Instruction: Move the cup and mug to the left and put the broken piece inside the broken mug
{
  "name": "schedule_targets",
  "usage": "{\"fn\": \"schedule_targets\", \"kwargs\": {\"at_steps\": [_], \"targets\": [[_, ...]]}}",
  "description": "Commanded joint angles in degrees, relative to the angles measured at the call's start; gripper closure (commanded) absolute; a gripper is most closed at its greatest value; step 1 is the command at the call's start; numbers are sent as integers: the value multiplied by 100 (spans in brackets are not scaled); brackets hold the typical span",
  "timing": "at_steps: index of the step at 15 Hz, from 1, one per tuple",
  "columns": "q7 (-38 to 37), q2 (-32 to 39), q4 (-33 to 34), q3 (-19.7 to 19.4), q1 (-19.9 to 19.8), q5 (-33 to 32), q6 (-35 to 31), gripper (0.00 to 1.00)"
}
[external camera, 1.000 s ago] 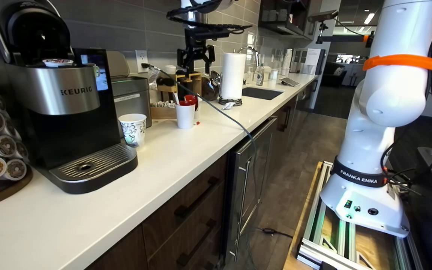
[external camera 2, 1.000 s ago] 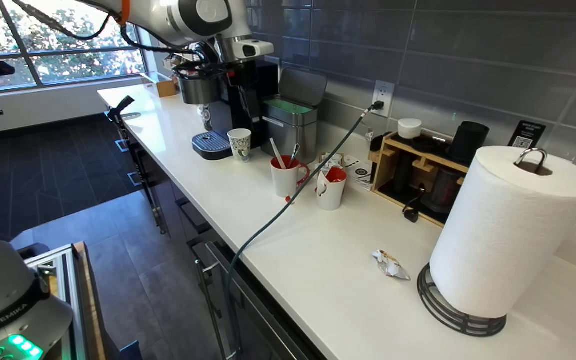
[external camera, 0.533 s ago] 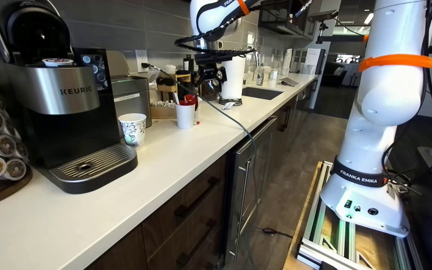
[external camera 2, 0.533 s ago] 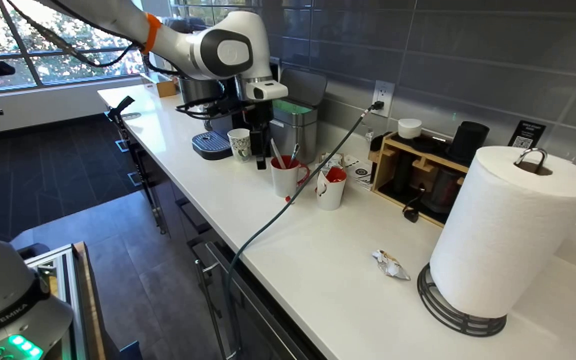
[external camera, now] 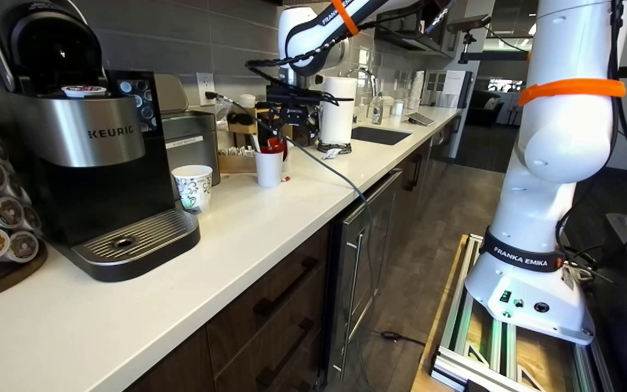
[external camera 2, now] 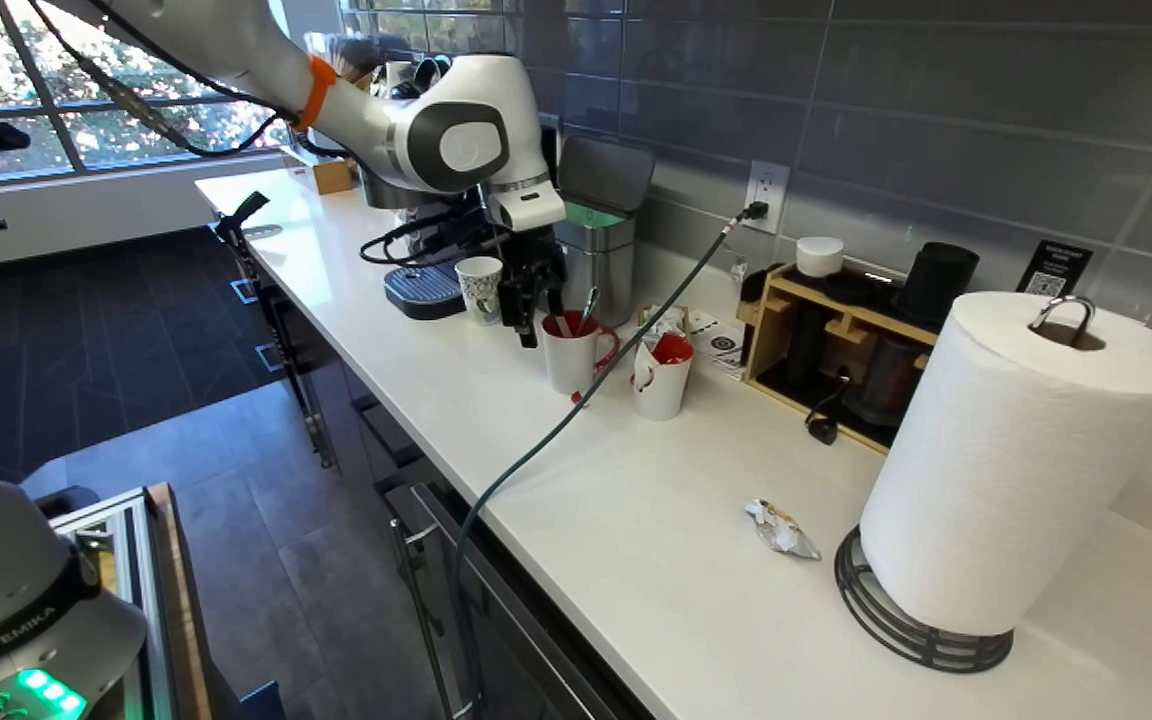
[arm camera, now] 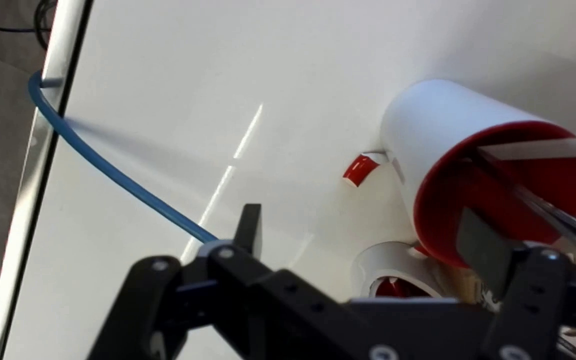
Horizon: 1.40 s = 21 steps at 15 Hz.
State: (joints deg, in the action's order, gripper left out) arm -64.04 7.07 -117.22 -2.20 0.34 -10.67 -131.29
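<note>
Saw red broken piece (arm camera: pixel 360 169) lying on white counter (arm camera: pixel 193 65), just beside base of mug (arm camera: pixel 433 120). Found mug upright, two thin sticks (arm camera: pixel 543 149) in it, with broken mug (external camera 2: pixel 661 388) near. Noted patterned cup (external camera: pixel 192 185) upright beside coffee machine (external camera: pixel 112 130). Saw gripper (arm camera: pixel 360 227) with jaws spread wide, nothing gripped, pointing down close by mug. Could not place one finger (arm camera: pixel 480 247) surely: above mug's mouth or within it. Found arm (external camera 2: pixel 356 120) slanting down over counter in both exterior views, wrist (external camera 2: pixel 461 145) bent downward. Traced blue cable (arm camera: pixel 133 187) over counter's edge.
</note>
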Motion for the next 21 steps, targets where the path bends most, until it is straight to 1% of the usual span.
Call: {"fn": "schedule_targets", "kwargs": {"at_steps": [1, 4, 5, 6, 7, 8, 10, 15, 16, 18, 19, 21], "targets": [[-482, 143, -93, -76, 66, -191, -383, 0], [-654, 369, -31, -79, 116, -253, -508, 0], [-706, 449, -1, -75, 149, -251, -556, 7], [-754, 521, 21, -83, 181, -274, -605, 26], [-773, 580, 36, -92, 210, -276, -640, 32], [-798, 624, 50, -102, 242, -291, -662, 42], [-820, 687, 74, -124, 290, -296, -696, 58], [-875, 722, 133, -189, 365, -307, -727, 96], [-875, 723, 143, -198, 374, -305, -724, 100], [-866, 712, 180, -206, 383, -279, -720, 100], [-820, 681, 165, -186, 382, -214, -700, 97], [-585, 600, 144, -90, 362, -9, -703, 97]]}}
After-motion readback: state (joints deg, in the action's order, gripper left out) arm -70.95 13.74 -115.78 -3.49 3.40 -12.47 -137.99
